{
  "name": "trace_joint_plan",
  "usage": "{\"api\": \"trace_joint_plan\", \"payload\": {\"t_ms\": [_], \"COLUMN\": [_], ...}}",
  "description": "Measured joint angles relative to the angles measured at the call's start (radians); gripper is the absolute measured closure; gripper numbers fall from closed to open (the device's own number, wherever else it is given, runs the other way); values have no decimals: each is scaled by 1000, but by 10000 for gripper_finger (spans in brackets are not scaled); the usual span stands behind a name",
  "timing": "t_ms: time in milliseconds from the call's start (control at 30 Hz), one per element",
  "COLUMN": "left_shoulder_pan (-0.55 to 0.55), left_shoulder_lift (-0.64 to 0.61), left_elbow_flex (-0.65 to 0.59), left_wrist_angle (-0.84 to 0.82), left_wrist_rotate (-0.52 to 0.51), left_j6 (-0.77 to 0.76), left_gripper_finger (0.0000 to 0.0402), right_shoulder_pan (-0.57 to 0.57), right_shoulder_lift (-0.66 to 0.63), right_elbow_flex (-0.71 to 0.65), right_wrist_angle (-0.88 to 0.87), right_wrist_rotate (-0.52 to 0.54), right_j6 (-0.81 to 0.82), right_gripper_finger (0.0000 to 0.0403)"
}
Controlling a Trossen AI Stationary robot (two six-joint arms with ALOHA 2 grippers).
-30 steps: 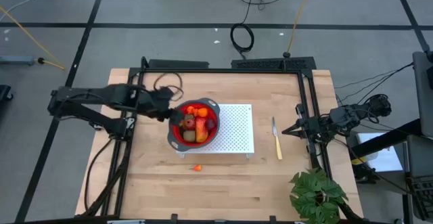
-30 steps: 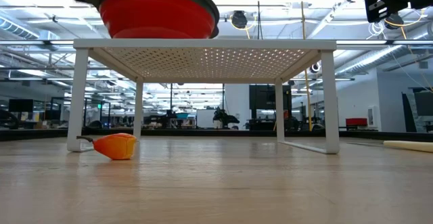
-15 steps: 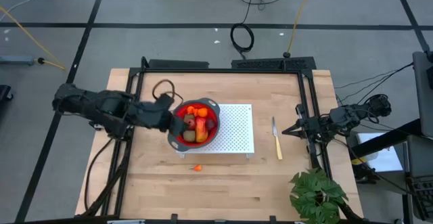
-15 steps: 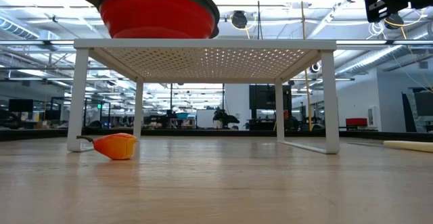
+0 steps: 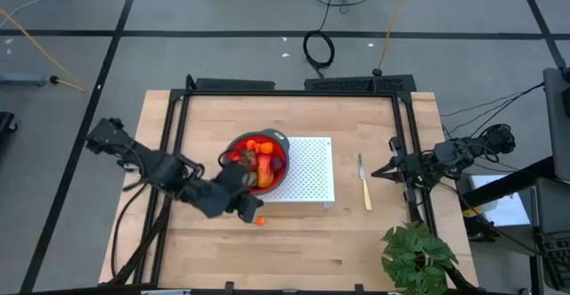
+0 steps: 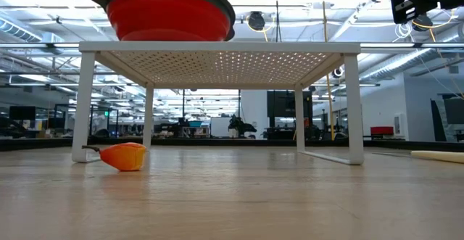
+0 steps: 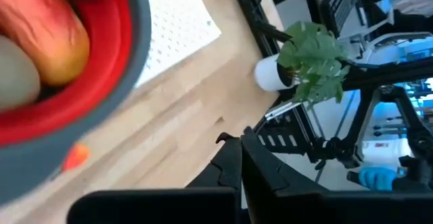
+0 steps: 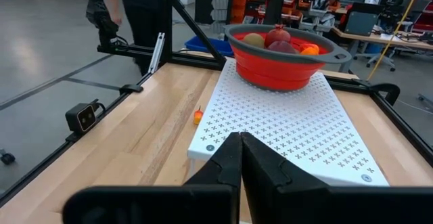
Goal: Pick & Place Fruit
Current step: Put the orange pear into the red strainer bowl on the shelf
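Loose orange piece [image 6: 124,156]: we find one small piece of fruit lying on the wooden table [image 5: 356,241], at the front edge of the white perforated stand [image 5: 312,166] and near its front left leg. It touches nothing else. In the high view it lies just beside the left gripper.
Left gripper [image 5: 245,208]: we see its two dark fingers [image 7: 233,166] pressed together with nothing between them. It is high over the table in front of the bowl.
Red bowl [image 8: 284,65]: we note a red bowl with a grey rim, standing on the left end of the white stand.
Fruit in the bowl [image 5: 258,161]: we count a large red-orange-yellow oblong [image 7: 51,31], an olive-brown oval [image 8: 254,40], a dark red ball [image 8: 279,34] and small orange bits [image 8: 310,49], all inside the bowl. The left arm covers part of the bowl from above.
Knife [image 5: 363,184]: we see a yellow-handled knife lying flat on the table, to the right of the stand and apart from it.
Plant [image 5: 417,258]: a green leafy plant stands at the front right corner of the table.
Right gripper [image 8: 240,143]: we see its fingers pressed together and holding nothing. It waits at the right edge of the table, pointed toward the stand.
Room beyond: a person in dark clothing [image 8: 139,7] stands past the far side of the table, seen in the right wrist view.
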Motion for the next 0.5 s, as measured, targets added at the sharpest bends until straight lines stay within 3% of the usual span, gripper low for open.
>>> {"api": "trace_joint_plan", "payload": {"t_ms": [500], "left_shoulder_pan": [-145], "left_shoulder_lift": [198], "left_elbow_flex": [51], "left_wrist_angle": [-12], "left_wrist_rotate": [-33], "left_j6": [-322], "left_gripper_finger": [401], "right_shoulder_pan": [0], "right_shoulder_lift": [0], "right_elbow_flex": [0], "right_wrist_angle": [0], "right_wrist_rotate": [0], "right_j6": [0], "right_gripper_finger": [403]}}
